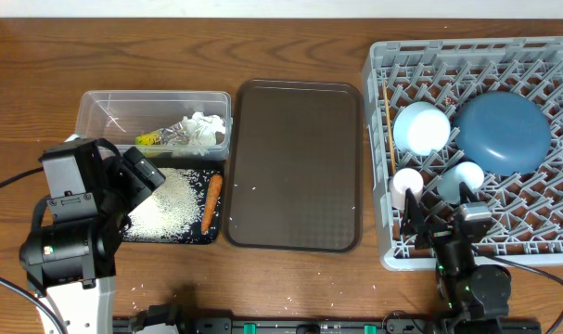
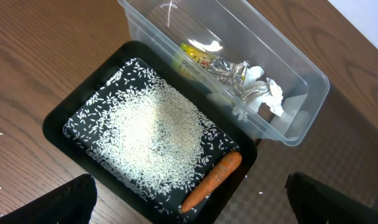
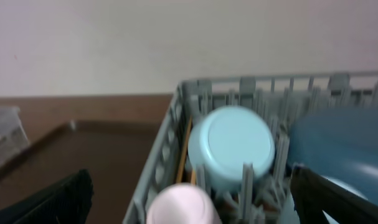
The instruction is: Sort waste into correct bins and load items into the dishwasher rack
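Observation:
The clear tub (image 1: 105, 107) holds the crumpled white paper (image 1: 199, 130) and yellow-green wrapper (image 1: 151, 139). The black tray (image 1: 184, 234) in front of it holds the rice (image 1: 165, 199) and the carrot (image 1: 211, 202). The grey rack (image 1: 383, 250) holds the blue plate (image 1: 502, 130), pale blue bowl (image 1: 422, 127), light blue cup (image 1: 464, 176), white-pink cup (image 1: 408, 183) and chopsticks (image 1: 388, 121). My left gripper (image 2: 189, 205) is open and empty above the black tray (image 2: 58, 121), near the carrot (image 2: 213, 180). My right gripper (image 3: 189, 199) is open and empty over the rack's near-left corner, by the pink cup (image 3: 182, 205).
The larger brown serving tray (image 1: 295, 167) lies between the bins and the rack. A few loose rice grains lie on it and on the table in front. Both arm bases stand at the front edge.

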Robot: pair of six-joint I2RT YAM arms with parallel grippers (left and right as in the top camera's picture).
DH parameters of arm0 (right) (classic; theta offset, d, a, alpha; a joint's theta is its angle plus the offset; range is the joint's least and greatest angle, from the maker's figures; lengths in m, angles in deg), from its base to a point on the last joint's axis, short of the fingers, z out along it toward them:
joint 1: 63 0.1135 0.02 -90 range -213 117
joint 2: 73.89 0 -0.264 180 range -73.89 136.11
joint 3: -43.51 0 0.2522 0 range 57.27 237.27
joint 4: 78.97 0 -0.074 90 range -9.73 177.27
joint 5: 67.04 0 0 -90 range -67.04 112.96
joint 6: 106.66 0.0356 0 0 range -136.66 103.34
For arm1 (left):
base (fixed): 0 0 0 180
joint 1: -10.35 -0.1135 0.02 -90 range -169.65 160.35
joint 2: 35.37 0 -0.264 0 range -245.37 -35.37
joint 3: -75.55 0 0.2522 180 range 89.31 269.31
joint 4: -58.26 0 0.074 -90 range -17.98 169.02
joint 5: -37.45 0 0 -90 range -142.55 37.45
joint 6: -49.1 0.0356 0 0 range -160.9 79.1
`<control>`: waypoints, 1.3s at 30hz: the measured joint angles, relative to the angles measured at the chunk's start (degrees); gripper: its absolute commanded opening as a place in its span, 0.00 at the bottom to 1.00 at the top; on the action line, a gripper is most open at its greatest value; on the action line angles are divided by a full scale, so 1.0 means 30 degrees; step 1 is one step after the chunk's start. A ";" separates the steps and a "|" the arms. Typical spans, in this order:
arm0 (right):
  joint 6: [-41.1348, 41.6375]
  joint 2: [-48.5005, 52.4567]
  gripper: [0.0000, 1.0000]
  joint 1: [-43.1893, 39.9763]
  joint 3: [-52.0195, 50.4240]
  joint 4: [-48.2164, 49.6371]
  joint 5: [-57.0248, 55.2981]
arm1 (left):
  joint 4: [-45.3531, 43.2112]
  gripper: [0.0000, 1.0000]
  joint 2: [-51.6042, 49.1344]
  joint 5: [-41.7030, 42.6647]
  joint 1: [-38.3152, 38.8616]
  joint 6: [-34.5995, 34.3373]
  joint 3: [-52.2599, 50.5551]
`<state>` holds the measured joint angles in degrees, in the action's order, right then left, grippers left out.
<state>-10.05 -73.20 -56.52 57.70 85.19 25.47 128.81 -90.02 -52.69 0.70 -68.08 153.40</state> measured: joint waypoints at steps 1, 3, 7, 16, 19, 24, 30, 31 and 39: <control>-0.0117 0.0000 0.99 0.0000 -0.0007 -0.0386 -0.0029 | 0.0000 0.99 0.0000 0.0000 0.0000 0.0000 0.0000; -0.0364 0.0015 0.99 0.0000 -0.0007 -0.0612 -0.0073 | 0.0007 1.00 0.0000 0.0000 0.0000 0.0000 0.0000; -0.0656 0.0000 0.99 0.0000 -0.0007 -0.0605 -0.0168 | 0.0000 0.99 0.0000 0.0000 0.0000 0.0000 0.0000; -0.1552 0.0000 0.99 -0.0408 -0.0007 -0.0605 -0.0204 | 0.0000 0.99 0.0000 0.0000 0.0000 0.0000 0.0000; -0.1851 0.0000 0.99 -0.0750 -0.0007 -0.0612 -0.0240 | 0.0000 1.00 0.0000 0.0000 0.0000 0.0000 0.0000; -0.2062 0.0000 0.99 -0.1319 -0.0007 -0.0612 -0.0262 | 0.0000 1.00 0.0000 0.0000 0.0000 0.0000 0.0000; -0.2113 0.0000 0.99 -0.1515 -0.0007 -0.0605 -0.0277 | 0.0000 0.99 0.0000 0.0000 0.0000 0.0000 0.0000; -0.2142 0.0000 0.99 -0.1515 -0.0007 -0.0612 -0.0277 | 0.0000 1.00 0.0000 0.0000 0.0000 0.0000 0.0000; -0.2157 0.0000 0.99 -0.1515 -0.0007 -0.0612 -0.0277 | 0.0000 0.99 0.0000 0.0000 0.0000 0.0000 0.0000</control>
<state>-16.52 -73.20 -61.07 57.68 83.35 24.64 128.81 -90.02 -52.69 0.70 -68.08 153.40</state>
